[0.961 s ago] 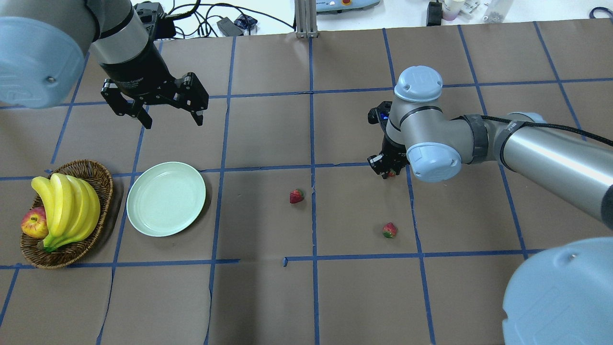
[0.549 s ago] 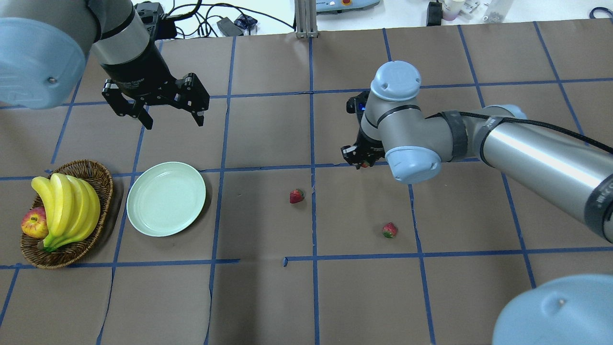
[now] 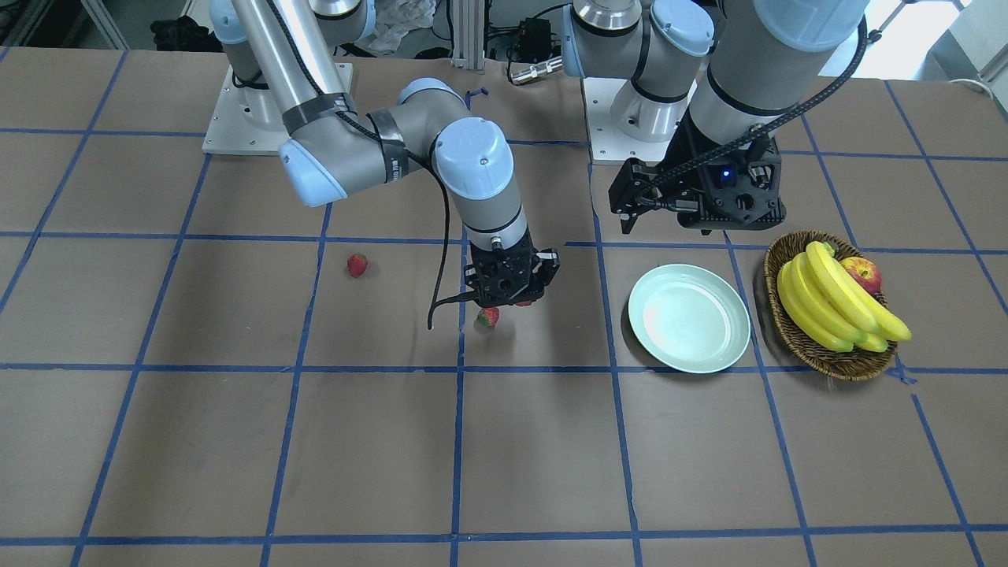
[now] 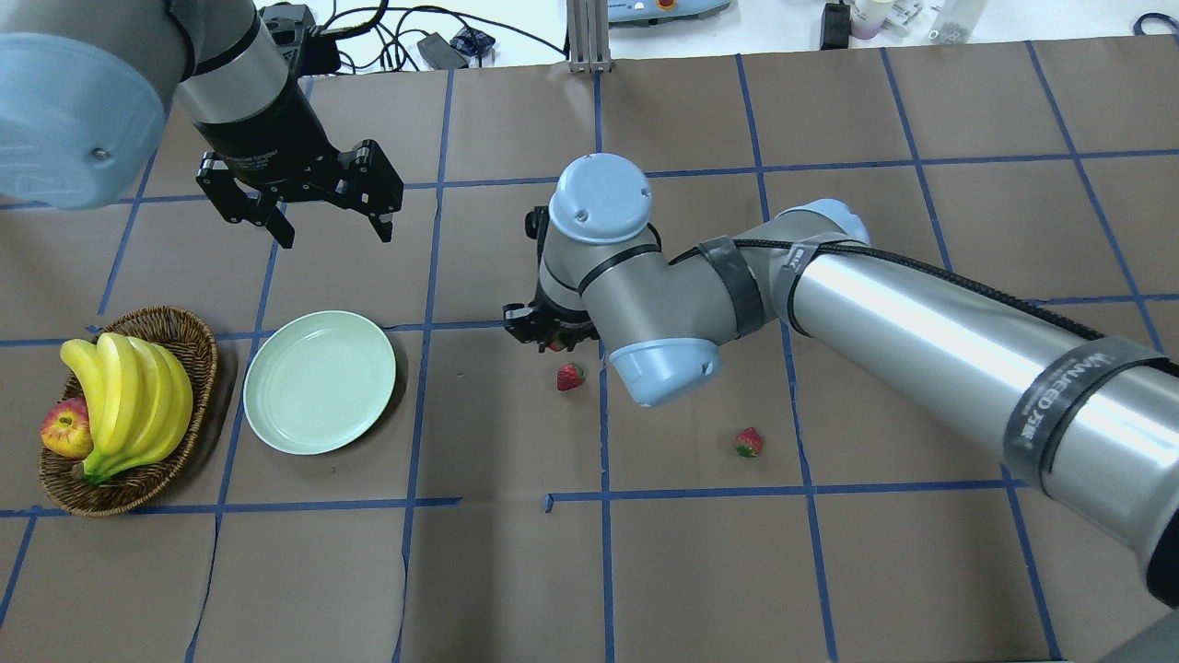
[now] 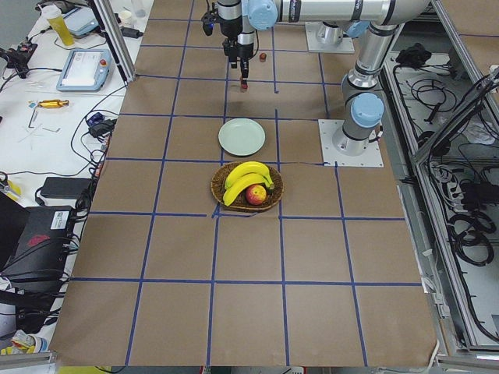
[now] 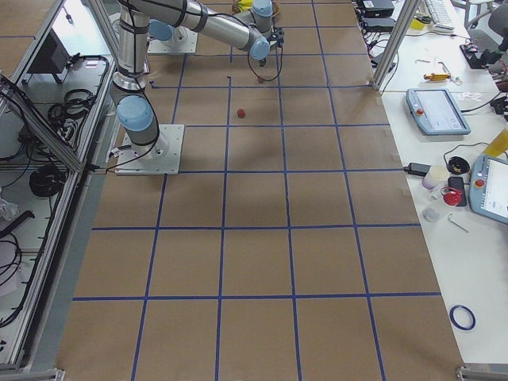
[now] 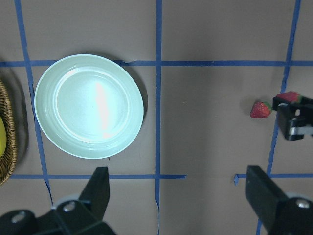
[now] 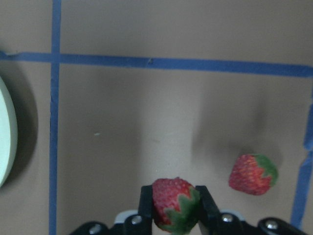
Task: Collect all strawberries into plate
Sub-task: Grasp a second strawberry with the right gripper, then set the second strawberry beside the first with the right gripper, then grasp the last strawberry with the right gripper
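Note:
My right gripper [image 4: 550,339] is shut on a red strawberry [image 8: 175,203] and holds it above the table, just beside a second strawberry [image 4: 570,377] that lies on the brown paper. The second strawberry also shows in the right wrist view [image 8: 253,174]. A third strawberry [image 4: 749,443] lies further right. The pale green plate [image 4: 320,382] sits empty to the left, and its edge shows in the right wrist view [image 8: 5,132]. My left gripper [image 4: 332,236] hangs open and empty behind the plate, which fills the left of its wrist view [image 7: 89,105].
A wicker basket [image 4: 198,341] with bananas [image 4: 129,396] and an apple [image 4: 66,430] stands just left of the plate. Blue tape lines cross the brown table cover. Cables and gear lie along the far edge.
My right arm has swung left across the table with the strawberry in its gripper, from the right half to the middle. The left arm has not moved.

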Robot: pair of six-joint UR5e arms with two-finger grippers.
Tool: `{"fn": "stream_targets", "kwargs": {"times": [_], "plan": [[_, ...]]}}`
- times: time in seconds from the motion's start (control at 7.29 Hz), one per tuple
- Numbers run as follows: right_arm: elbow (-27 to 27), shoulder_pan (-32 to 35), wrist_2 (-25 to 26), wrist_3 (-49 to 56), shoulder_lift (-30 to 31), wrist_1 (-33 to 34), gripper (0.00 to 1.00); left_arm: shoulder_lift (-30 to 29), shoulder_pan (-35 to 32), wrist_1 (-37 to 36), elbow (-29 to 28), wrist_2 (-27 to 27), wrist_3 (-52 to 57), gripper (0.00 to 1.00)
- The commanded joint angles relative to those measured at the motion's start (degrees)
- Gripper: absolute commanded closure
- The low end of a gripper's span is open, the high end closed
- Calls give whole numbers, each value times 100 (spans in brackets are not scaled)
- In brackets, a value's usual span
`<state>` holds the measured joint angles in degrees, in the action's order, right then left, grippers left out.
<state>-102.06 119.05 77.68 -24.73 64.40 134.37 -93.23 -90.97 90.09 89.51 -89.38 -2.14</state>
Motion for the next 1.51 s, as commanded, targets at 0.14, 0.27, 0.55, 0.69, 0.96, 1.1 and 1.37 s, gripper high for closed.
{"fn": "stream_targets", "kwargs": {"times": [0.14,0.27,0.55,0.69,0.96,1.1,1.37], "plan": [[72,189,342,-93,-534,28,16,7,9,0,-4,0,3,0],[99,163,309,-111,-369,-16,0,-2,9,0,5,0,3,0],[204,-195,343,-6,456,-1063,0,7,9,0,5,0,3,0],[39,-537,361,482,651,-1584,0,7,9,0,5,0,3,0],[-924,-1284,590,1859,923,-1757,0,-2,18,0,-4,0,3,0],[-1295,-1575,729,2580,1212,-1783,0,-2,18,0,5,0,3,0],[-1860,-1963,774,2666,1180,-1722,0,6,0,-44,109,0,3,0]]}}
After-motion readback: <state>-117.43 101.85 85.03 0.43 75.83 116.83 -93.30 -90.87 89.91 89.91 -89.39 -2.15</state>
